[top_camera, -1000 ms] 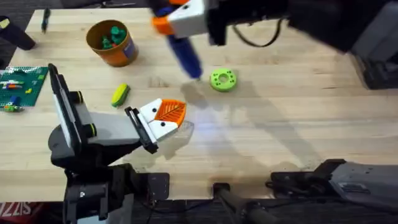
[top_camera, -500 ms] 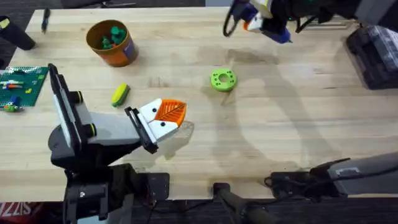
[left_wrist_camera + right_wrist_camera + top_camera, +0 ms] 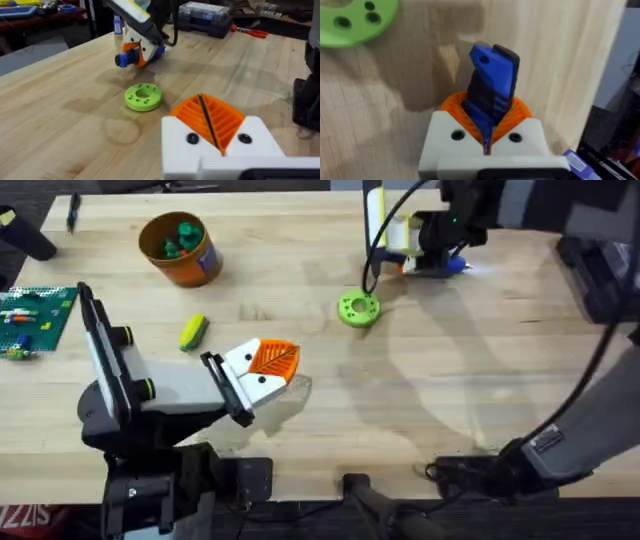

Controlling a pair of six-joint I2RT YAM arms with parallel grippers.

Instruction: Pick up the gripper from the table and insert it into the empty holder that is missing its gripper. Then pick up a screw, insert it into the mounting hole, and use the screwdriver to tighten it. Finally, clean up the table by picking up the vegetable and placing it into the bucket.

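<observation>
Even, bright light falls on the table (image 3: 430, 380) from above. Soft, faint shadows spread across the wood below and right of the green disc (image 3: 358, 309). The right wrist view is blurred near that disc (image 3: 350, 20). The left wrist view softens behind the disc (image 3: 143, 96).

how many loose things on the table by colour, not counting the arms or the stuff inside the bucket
orange: 1, the bucket
yellow: 1, the vegetable
green: 2, the ring disc and the brick plate
blue: 1, the screwdriver, held by the right end effector
black: at least 2, the pen and the case
total: at least 7
</observation>
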